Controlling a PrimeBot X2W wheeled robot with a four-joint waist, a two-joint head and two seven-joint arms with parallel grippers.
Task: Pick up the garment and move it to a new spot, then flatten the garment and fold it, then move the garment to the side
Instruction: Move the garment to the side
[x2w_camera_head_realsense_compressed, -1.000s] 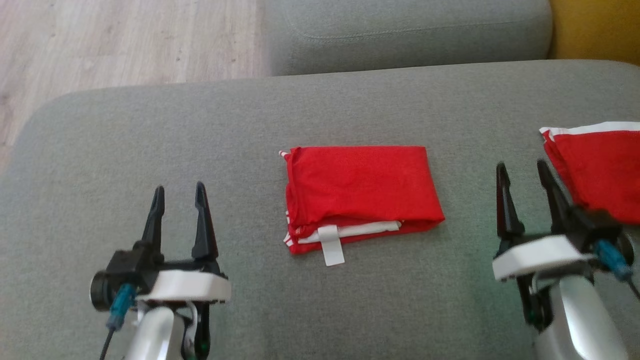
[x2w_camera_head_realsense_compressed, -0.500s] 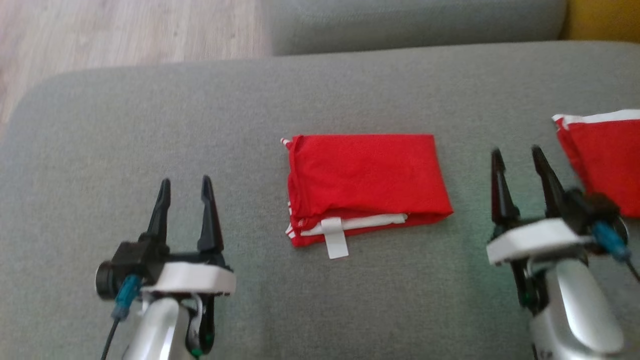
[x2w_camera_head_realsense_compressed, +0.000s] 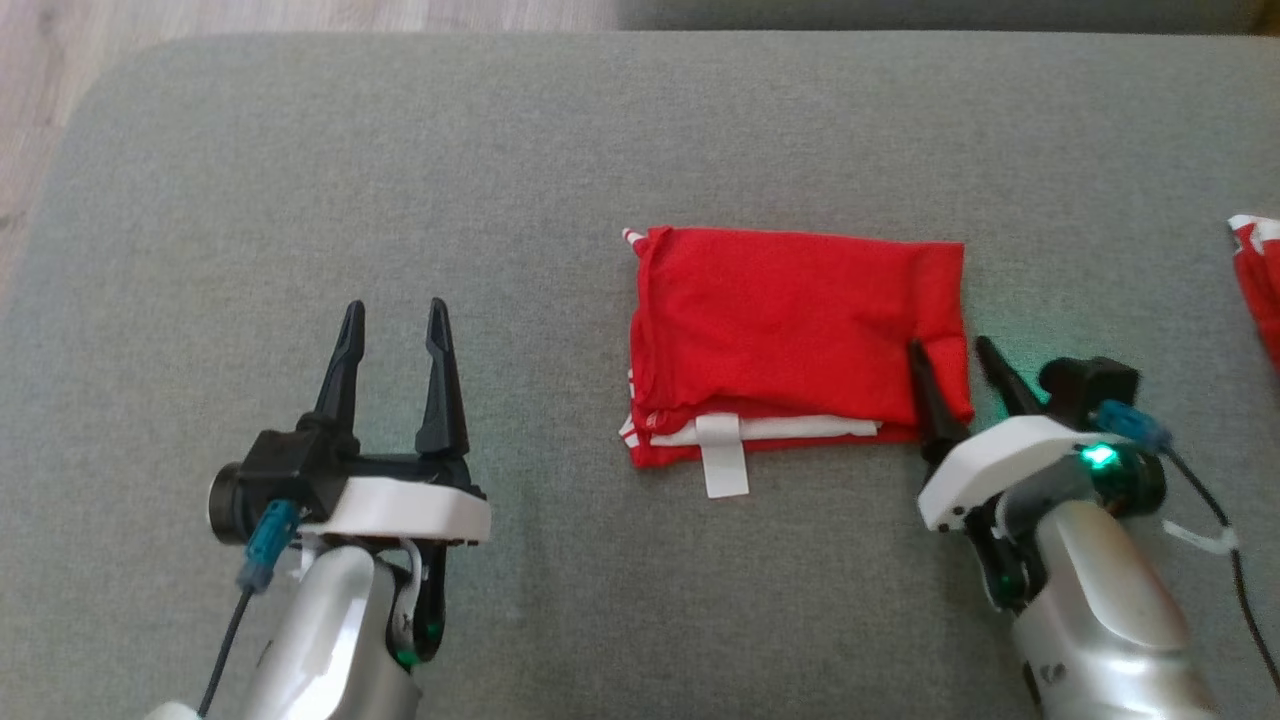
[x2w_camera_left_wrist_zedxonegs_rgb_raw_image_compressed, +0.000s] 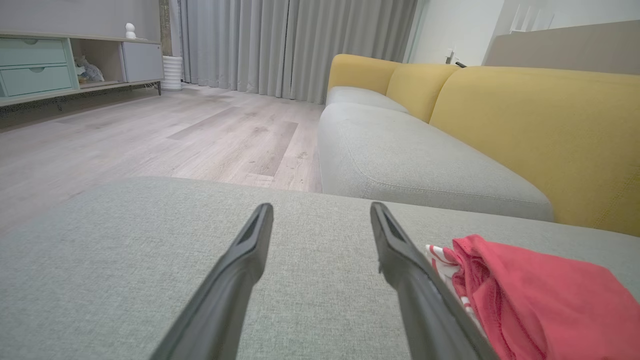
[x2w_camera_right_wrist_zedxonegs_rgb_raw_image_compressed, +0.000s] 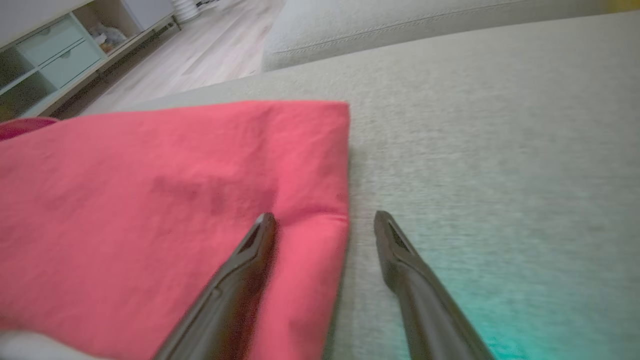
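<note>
Red and folded, the garment (x2w_camera_head_realsense_compressed: 795, 330) lies mid-way along the grey seat cushion (x2w_camera_head_realsense_compressed: 500, 150); we see our right gripper (x2w_camera_head_realsense_compressed: 948, 345) spread wide astride its right edge, one finger over cloth, one over cushion, holding nothing; our left gripper (x2w_camera_head_realsense_compressed: 395, 305) stands wide, empty, well apart.

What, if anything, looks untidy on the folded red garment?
A white tag sticks out past the near edge of the red garment, and a white layer peeks from the fold there. Otherwise it lies flat.
</note>
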